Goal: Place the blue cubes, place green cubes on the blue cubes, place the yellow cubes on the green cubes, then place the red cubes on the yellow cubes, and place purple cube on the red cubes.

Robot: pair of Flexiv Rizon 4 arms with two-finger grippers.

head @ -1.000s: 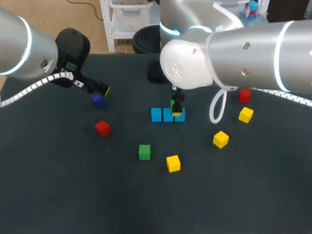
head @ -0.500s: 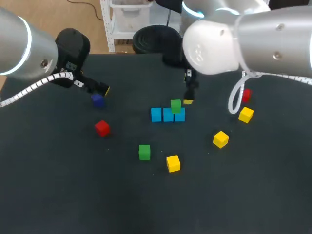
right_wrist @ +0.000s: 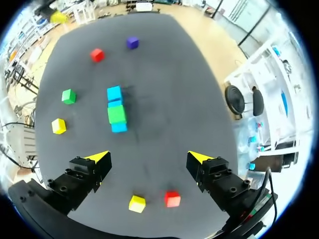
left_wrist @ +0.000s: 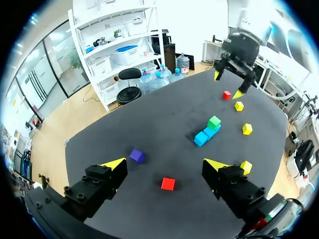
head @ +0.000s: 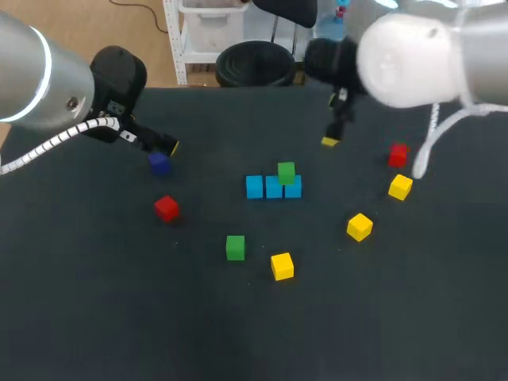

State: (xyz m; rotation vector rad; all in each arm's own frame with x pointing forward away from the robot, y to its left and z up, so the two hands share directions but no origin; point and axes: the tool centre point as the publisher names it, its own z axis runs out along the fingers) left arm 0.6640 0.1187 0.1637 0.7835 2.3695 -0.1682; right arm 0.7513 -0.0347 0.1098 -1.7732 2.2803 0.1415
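A smooth, sharp-edged green cube (head: 286, 171) sits on a row of three light blue cubes (head: 263, 187) at mid-table (head: 238, 333) (a matte, dark surface). The right gripper (right_wrist: 149, 157) hangs empty with fingers spread, the stack well ahead of it. The left gripper (left_wrist: 164, 164), likewise spread and empty, has the purple cube (left_wrist: 136, 156) just ahead.

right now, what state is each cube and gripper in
row of three light blue cubes: set side by side
green cube on the row: stacked on the blue cubes
second green cube: loose, unstacked
three yellow cubes: loose, unstacked
two red cubes: loose, unstacked
purple cube: loose, unstacked
left gripper: open, empty
right gripper: open, empty
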